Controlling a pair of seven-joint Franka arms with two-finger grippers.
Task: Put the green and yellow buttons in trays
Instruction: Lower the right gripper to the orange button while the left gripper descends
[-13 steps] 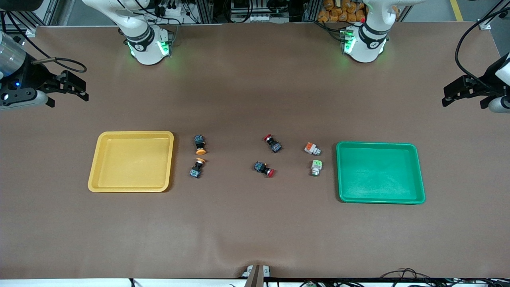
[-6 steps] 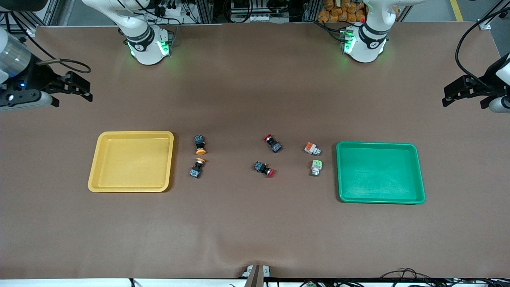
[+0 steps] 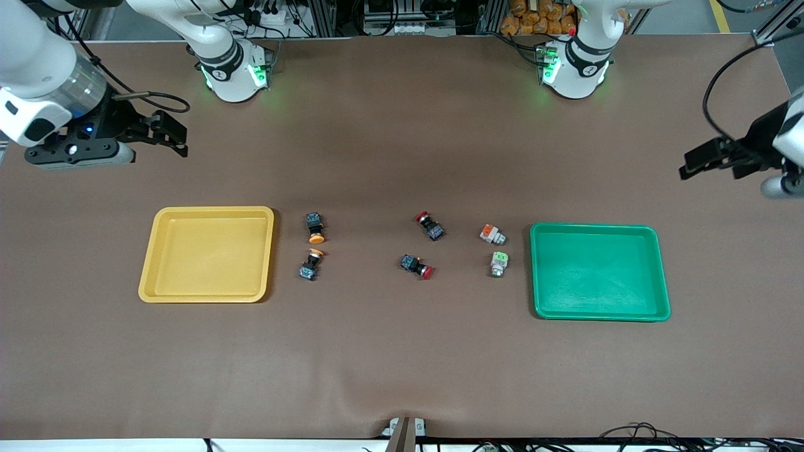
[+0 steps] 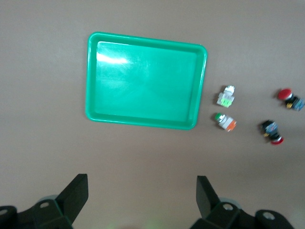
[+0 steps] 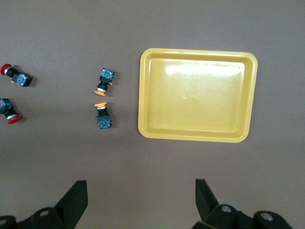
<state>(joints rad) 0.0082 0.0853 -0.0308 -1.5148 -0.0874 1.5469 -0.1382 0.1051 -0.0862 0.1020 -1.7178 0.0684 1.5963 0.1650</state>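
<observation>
**Buttons all out on the table, both trays bare**

Right gripper (image 3: 173, 135) is held wide open over bare table, with the yellow tray (image 3: 207, 299) and two yellow-capped buttons (image 3: 314, 227) below it in its wrist view. Left gripper (image 3: 694, 164) is spread wide too, above the table by the green tray (image 3: 600, 316); the two pale buttons (image 3: 493, 235) are seen just beside that tray.

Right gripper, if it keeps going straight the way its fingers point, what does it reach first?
Probably bare table: the open right gripper points down, short of the yellow tray. Depth is uncertain.
</observation>
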